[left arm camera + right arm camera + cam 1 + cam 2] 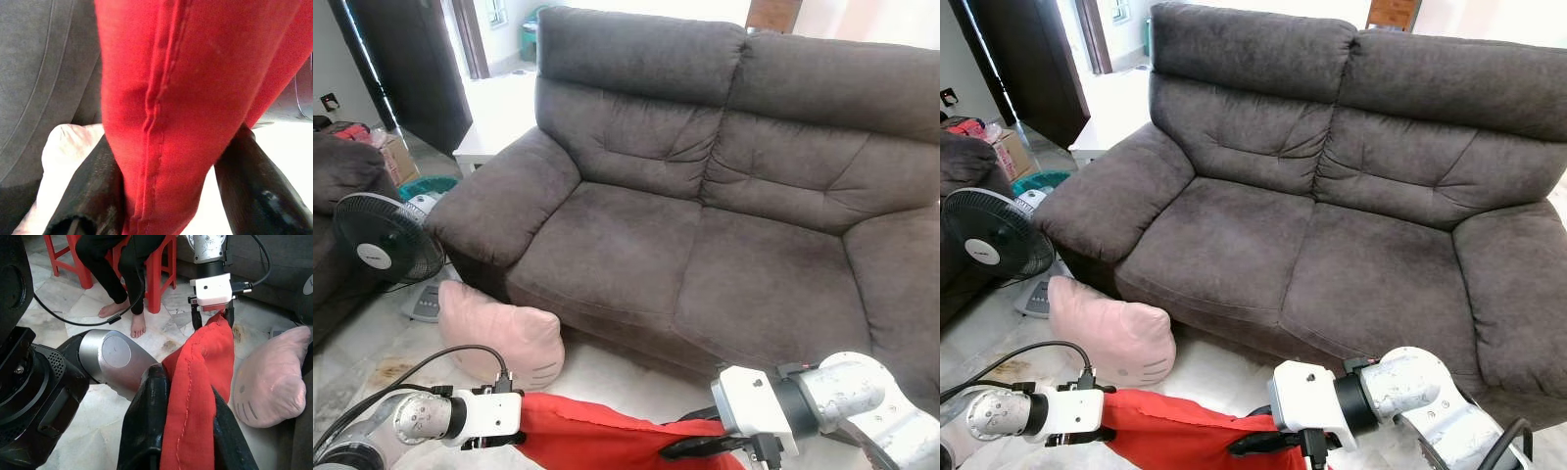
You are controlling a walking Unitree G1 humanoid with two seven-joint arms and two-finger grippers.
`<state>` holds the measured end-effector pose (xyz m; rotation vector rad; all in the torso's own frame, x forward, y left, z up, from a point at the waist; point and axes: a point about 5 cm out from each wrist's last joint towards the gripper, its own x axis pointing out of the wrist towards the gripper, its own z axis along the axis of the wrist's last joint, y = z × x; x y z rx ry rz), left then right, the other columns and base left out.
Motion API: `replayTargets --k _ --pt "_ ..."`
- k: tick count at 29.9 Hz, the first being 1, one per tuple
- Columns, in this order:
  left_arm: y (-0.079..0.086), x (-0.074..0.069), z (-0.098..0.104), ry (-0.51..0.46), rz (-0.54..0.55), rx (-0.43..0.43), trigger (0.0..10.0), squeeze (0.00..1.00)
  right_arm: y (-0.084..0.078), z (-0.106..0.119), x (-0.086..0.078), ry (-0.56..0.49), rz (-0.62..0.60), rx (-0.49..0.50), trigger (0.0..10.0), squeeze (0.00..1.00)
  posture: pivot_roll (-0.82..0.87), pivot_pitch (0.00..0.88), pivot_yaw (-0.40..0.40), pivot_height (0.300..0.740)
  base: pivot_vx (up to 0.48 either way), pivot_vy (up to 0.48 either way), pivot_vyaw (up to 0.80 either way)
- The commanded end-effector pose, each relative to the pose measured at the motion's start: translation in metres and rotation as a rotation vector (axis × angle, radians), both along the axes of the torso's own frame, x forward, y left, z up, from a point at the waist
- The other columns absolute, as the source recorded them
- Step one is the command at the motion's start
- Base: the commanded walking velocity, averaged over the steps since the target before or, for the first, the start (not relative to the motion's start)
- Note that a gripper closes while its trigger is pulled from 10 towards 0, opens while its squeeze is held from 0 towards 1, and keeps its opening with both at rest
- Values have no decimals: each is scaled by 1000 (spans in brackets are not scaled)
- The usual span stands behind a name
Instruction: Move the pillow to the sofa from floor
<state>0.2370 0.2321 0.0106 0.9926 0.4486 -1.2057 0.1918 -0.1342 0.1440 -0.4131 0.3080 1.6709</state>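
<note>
A red pillow (607, 436) hangs low in front of me, stretched between both grippers above the floor. My left gripper (514, 431) is shut on its left edge; in the left wrist view the black fingers (93, 196) press the red fabric (171, 122) from both sides. My right gripper (705, 446) is shut on the right edge, with the cloth (195, 396) pinched between its fingers (146, 426). The dark grey sofa (636, 245) stands straight ahead with bare seat cushions. A pink pillow (504, 338) lies on the floor against the sofa's front left corner.
A black standing fan (384, 240) is on the left beside the sofa arm. Another dark seat (337, 176) sits at far left. In the right wrist view a person's bare feet (122, 279) rest by red stools (161, 269) behind me.
</note>
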Motion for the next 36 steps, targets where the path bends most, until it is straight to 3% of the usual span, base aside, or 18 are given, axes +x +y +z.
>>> replayTargets --k 1,23,27,29,31,34,35,36 --pt "0 1 0 7 -14 15 0 0 7 21 1 -88 54 76 10000 0 59 0 -41 740 0 0 0" --pt "-7 2 3 -6 -24 -33 0 0 7 12 1 -68 11 70 10000 0 62 0 -37 740 0 0 0" --pt "-10 8 10 -26 17 -100 0 0 6 9 3 -67 -14 73 10000 0 64 0 -35 740 0 0 0" --pt "-17 12 14 -35 50 -181 0 0 6 8 8 -84 -55 96 10000 0 61 0 -32 740 0 0 0" --pt "-19 13 15 -40 55 -193 0 0 6 8 9 -89 -69 104 10000 0 61 0 -32 740 0 0 0" --pt "-30 26 28 -111 144 -338 0 0 6 6 22 -137 -180 144 10000 0 60 0 -32 740 0 0 0" --pt "-38 34 39 -174 196 -427 0 0 4 1 29 -158 -250 152 10000 0 61 0 -32 740 0 0 0" --pt "-40 38 43 -203 217 -458 1686 0 3 -1 32 -168 -281 155 10000 0 65 0 -32 740 0 0 0"
